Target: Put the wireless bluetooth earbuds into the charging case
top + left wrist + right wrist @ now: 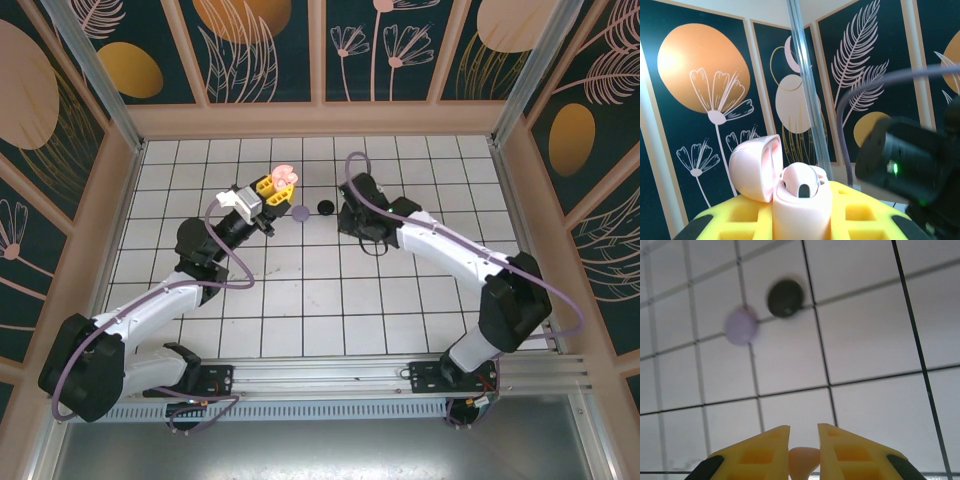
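One slot left, looked like. Held pink earbud (804, 460) in nearly-shut right gripper (804, 434); clamped open case (800, 205) tight in left gripper (274, 189), near, off leftward.

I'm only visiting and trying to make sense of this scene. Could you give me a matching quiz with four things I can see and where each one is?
Things:
1. pink charging case
2. pale pink earbud
3. lilac disc
4. black disc

Places:
A. lying on the tiles, nearer the right claw
B. held, lid open, in the left claw
C. lying on the tiles, nearer the left claw
D. pinched in the right claw

Pairs: 1-B, 2-D, 3-C, 4-A.
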